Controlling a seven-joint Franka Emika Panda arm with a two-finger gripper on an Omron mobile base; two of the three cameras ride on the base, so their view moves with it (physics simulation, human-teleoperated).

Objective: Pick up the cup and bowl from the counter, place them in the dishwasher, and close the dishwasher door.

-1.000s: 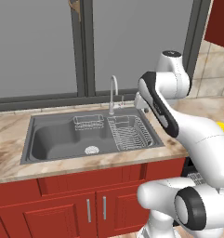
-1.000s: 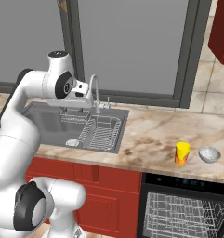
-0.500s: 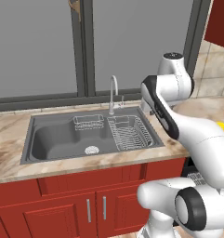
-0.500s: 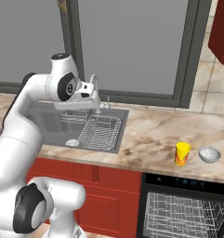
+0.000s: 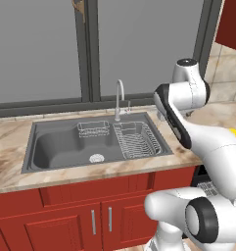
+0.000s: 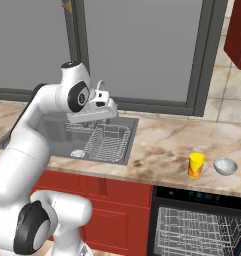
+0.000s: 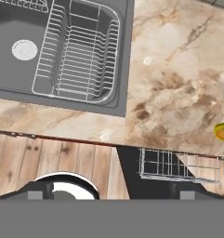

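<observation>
Yellow cup [image 6: 196,165] – cut off at the hand view's edge – left of grey bowl [image 6: 225,166]; gripper [image 6: 111,107] jaws apart, empty.

Count: 1 yellow cup [image 6: 196,165], 1 small grey bowl [image 6: 225,166], both lower right of the right base view. 1 sink [image 5: 56,147] mid-left in the left base view, 1 faucet [image 5: 119,98], 2 wire baskets in it: small [image 5: 93,129], large [image 5: 137,139]. 1 dishwasher [image 6: 197,225], bottom right, 1 rack [image 6: 192,231] visible. 2 red cabinet doors [image 5: 60,228], bottom left.
</observation>
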